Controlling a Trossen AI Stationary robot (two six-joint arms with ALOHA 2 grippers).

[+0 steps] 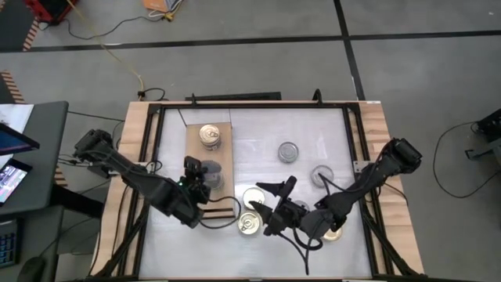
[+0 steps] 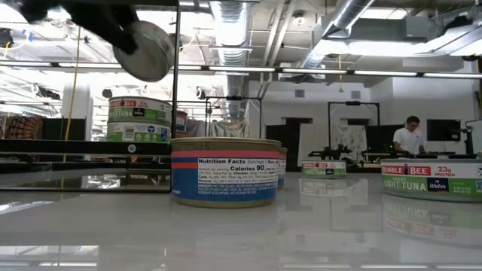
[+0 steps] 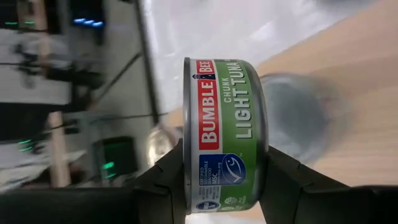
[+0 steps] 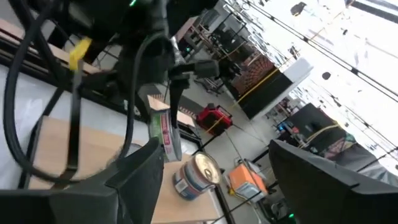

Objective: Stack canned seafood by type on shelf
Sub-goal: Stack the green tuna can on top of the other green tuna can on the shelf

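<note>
- Shelf [image 1: 205, 160]: the tan board sits left of centre on the table [image 1: 258, 125]. A gold-topped stack [image 1: 210, 135] stands at its far end, probably left there to mark where that type goes.
- Left gripper [image 1: 197, 178]: it hangs over the near part of the shelf, its fingers [image 3: 163, 177] shut tight on a green-label tin [image 3: 225, 134]. The tin is held on edge, with the fingers pressing on its lid and its base. In the low view it hangs clear in the air, well above the shelf. I judge it is being carried to start or join a second pile, and will need turning flat before release.
- Loose tins: a gold-topped tin [image 1: 250, 225] lies on the table just off the shelf's near right corner. Two grey-topped tins [image 1: 288, 151] lie farther right, with another beside them [image 1: 322, 175]. They are apart from one another, unsorted, and likely wait their turn.
- Right gripper [image 1: 274, 205]: it is above the table right of the shelf, close to the gold-topped tin, pointing toward the left arm. Its fingers [image 4: 134, 177] stand wide apart with nothing between them, which suggests it is free for a next pick.
</note>
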